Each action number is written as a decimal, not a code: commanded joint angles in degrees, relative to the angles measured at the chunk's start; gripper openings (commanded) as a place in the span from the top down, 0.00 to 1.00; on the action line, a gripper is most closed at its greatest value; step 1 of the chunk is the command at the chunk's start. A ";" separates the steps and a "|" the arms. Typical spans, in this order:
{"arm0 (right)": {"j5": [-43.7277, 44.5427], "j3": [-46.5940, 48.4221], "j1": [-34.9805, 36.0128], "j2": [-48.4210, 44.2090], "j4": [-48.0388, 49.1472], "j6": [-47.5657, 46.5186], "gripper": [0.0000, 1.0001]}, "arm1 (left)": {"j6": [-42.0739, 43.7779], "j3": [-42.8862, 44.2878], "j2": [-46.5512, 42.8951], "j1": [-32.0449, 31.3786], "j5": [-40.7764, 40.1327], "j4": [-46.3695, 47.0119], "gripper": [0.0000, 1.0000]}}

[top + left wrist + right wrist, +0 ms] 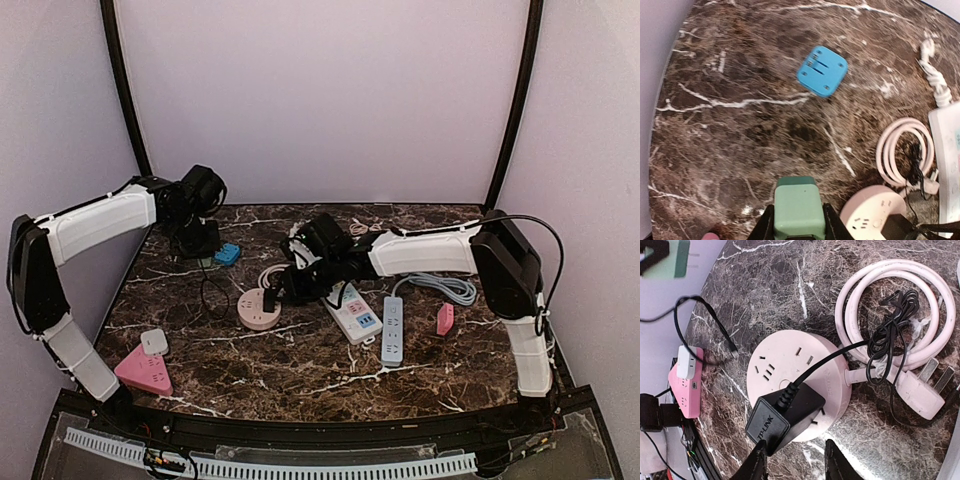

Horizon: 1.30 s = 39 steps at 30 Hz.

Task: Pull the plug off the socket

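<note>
Reaching for the black TP-LINK plug (785,417) stuck in the round pink socket (785,365), we had our right jaws spread apart, holding nothing. Our left jaws squeezed a green plug (795,205). Next, we thought, pinch and pull up.

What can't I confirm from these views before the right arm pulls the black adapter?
- Right wrist: the black adapter hides its own pins in the round pink socket; seating unknown.
- Right wrist: all but the right gripper fingertips is cut off by the bottom edge.
- Top: the adapter is too small to judge contact.
- Left wrist: green plug in the left gripper is cut off by the bottom edge.
</note>
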 commanded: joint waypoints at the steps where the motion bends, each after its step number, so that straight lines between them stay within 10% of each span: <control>1: 0.24 2.16 0.65 -0.57 -8.85 -3.36 0.59 | 0.52 2.66 -2.54 4.89 -9.17 -4.75 0.91; 9: 1.71 5.46 0.65 -4.78 -11.33 -6.00 0.38 | 5.36 7.69 4.93 14.91 -10.50 -4.32 0.91; 25: 5.11 0.62 -0.41 -11.39 -12.56 -7.36 0.29 | 8.64 20.26 26.11 23.13 -8.62 -4.41 0.86; 39: 5.98 -0.42 -0.40 -12.84 -14.41 -7.58 0.29 | 8.89 24.03 31.17 24.34 -3.20 -2.46 0.48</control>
